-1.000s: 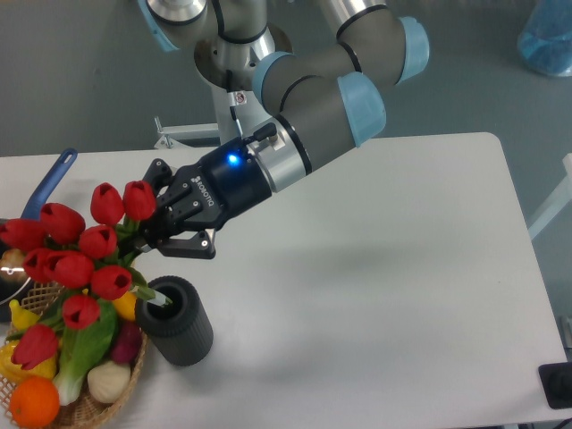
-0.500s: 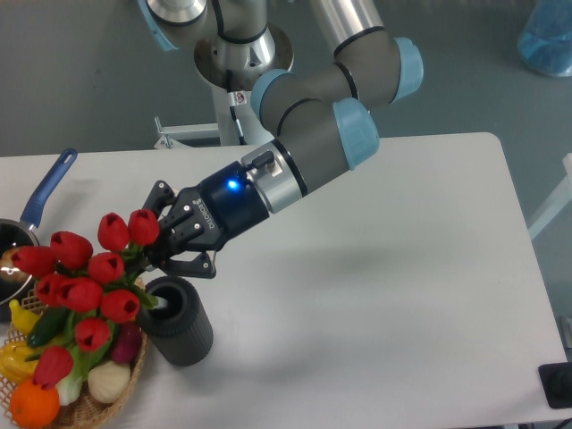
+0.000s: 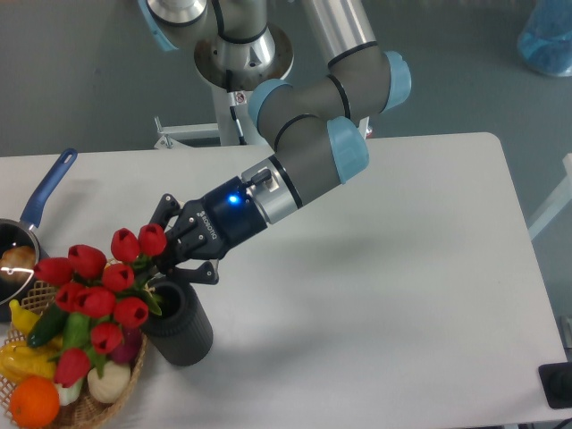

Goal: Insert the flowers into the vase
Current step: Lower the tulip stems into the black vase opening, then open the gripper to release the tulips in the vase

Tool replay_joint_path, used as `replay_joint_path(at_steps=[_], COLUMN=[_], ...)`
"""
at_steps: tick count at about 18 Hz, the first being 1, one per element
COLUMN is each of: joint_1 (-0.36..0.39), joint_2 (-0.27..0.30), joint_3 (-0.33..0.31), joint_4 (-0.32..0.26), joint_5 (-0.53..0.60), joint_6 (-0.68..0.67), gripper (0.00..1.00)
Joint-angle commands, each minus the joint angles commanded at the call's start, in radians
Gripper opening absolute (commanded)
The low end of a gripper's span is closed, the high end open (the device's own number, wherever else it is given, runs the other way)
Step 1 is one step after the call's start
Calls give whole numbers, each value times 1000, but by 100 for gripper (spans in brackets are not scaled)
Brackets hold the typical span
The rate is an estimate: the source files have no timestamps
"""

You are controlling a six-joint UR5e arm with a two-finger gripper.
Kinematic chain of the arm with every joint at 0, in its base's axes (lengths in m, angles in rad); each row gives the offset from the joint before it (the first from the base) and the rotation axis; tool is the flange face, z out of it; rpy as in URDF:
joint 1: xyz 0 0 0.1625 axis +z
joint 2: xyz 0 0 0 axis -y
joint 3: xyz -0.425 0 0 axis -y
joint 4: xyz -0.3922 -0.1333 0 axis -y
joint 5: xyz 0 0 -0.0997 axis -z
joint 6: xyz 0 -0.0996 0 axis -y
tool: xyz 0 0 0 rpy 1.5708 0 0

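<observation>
1. Hand [image 3: 170,255] is clamped on my flowers [image 3: 103,290], low by the vase [image 3: 177,322] mouth.
2. Stems meet the vase rim; the red buds lean left over the wicker basket [image 3: 85,407].
3. Vase stands upright near the bench [image 3: 384,295] front-left edge, touching the basket.
4. I see a blue-handled saucepan [image 3: 27,232] at the left edge.
5. Right of the vase, white bench runs wide open.
</observation>
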Motion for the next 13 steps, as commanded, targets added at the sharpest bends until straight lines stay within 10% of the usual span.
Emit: replay_joint_path(at_steps=[6,13], joint_1=[8,63], joint_2=[-17,-3], joint_3=[-14,-44], joint_4=[-2,0], joint_5=[8,64], joint_6=[-2,3], gripper=[100,100])
